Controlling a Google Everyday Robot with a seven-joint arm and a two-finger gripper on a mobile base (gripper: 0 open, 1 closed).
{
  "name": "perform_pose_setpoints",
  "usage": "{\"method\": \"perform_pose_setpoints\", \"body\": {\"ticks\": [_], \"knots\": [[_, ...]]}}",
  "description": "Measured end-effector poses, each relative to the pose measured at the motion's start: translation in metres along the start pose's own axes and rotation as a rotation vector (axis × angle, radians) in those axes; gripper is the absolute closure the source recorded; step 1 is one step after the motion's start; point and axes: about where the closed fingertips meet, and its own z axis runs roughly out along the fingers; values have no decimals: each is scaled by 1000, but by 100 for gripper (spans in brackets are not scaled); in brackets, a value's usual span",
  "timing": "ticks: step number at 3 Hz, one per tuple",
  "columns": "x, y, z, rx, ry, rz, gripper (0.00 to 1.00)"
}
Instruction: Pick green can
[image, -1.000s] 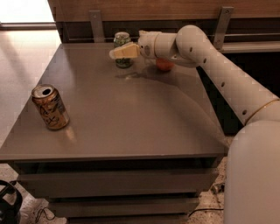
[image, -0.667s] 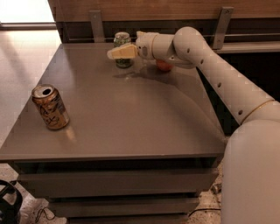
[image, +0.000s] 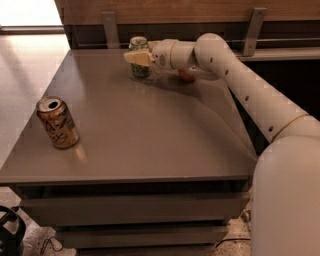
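Note:
The green can (image: 140, 70) stands upright at the far edge of the grey table (image: 150, 130), its silver top rim showing. My gripper (image: 136, 56) reaches in from the right at the end of the white arm and lies across the can's middle, covering part of its body. The can's base rests on the table.
An orange-brown can (image: 57, 123) with an open top stands near the table's left front edge. A small orange object (image: 186, 76) lies behind the arm's wrist. A wooden wall with metal brackets (image: 252, 30) runs along the table's far side.
The gripper has shifted slightly sideways against the green can. The cans have not moved.

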Motion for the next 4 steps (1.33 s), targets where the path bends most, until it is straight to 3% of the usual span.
{"method": "perform_pose_setpoints", "body": {"ticks": [2, 3, 4], "knots": [[1, 4, 5, -9, 1, 1, 88], [1, 6, 8, -13, 1, 2, 100], [1, 7, 8, -15, 1, 1, 100]]}}
